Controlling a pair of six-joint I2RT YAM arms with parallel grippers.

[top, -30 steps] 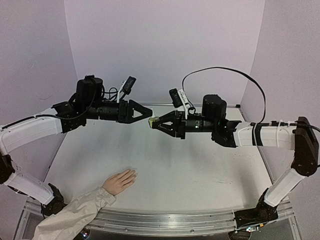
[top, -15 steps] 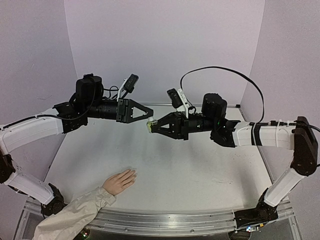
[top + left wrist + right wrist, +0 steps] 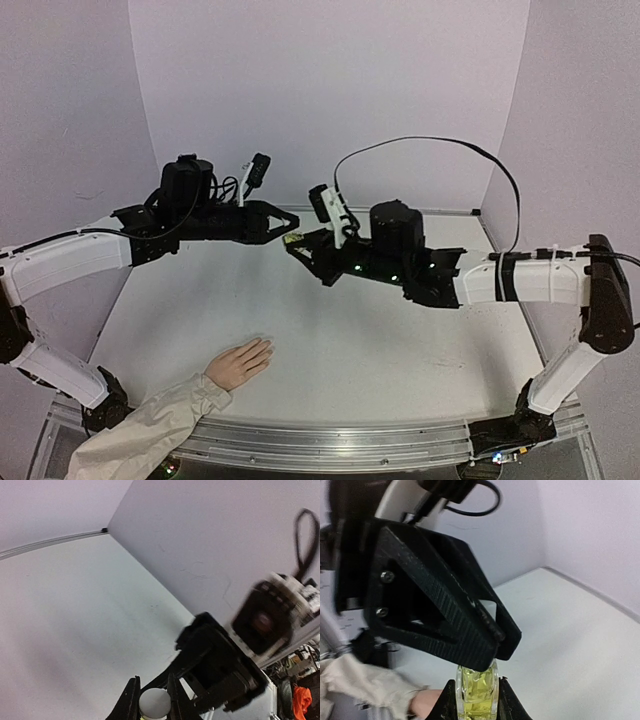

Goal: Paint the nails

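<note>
Well above and beyond the mannequin hand (image 3: 240, 362), we see the two pincers meeting tip to tip in the air. The right pincer (image 3: 293, 246) is clamped on the glass body of a small yellow-green bottle (image 3: 291, 241). Its own wrist view shows the bottle upright between both fingers, with the yellow liquid plain through the glass. The left pincer (image 3: 291, 228) is closed on the bottle's white cap (image 3: 154, 703). In the left wrist view the round cap sits squeezed between the two dark fingers, touching both. In the right wrist view the left pincer's black wedge covers the top of the bottle, but we can see the white end of the cap between its fingers.

The mannequin hand lies palm down on the worktop (image 3: 350, 330), and a beige sleeve (image 3: 150, 430) trails off behind it. The nails (image 3: 266, 346) sit at the fingertips, on the side of the hand that faces the pincers. They are too small for us to make out one by one, or to tell whether any carries colour. Both pincers and the bottle are well apart from the hand and touch no part of it. The right wrist view catches a bit of the peach hand and crumpled sleeve, far below the bottle.
</note>
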